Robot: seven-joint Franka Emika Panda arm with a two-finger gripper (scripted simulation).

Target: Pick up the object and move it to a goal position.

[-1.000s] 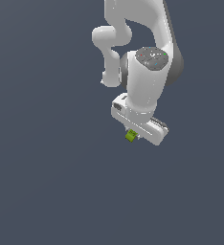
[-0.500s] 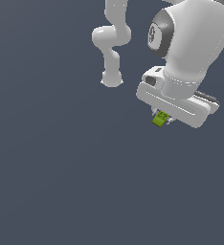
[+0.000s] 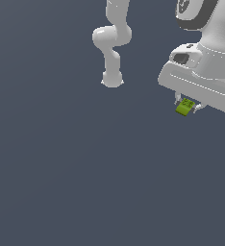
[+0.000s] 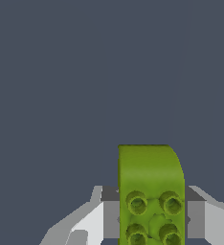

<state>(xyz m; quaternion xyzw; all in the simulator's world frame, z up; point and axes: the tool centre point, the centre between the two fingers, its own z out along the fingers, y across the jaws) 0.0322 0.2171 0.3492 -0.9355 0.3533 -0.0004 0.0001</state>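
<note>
The object is a tiny lime-green block [image 3: 184,106] with darker studs on top. It sits between the fingers of my white gripper [image 3: 185,104], which is shut on it and holds it in the air at the exterior view's right. In the wrist view the block [image 4: 151,191] fills the space between the two grey fingers [image 4: 110,213], with several round studs showing on its face. No goal marker shows in either view.
The arm's white base and lower links [image 3: 112,48] stand at the back, left of the gripper in the exterior view. A plain dark grey floor [image 3: 85,182] lies below.
The gripper has moved with the block toward the exterior view's right and closer to the camera, so the hand now looks much larger.
</note>
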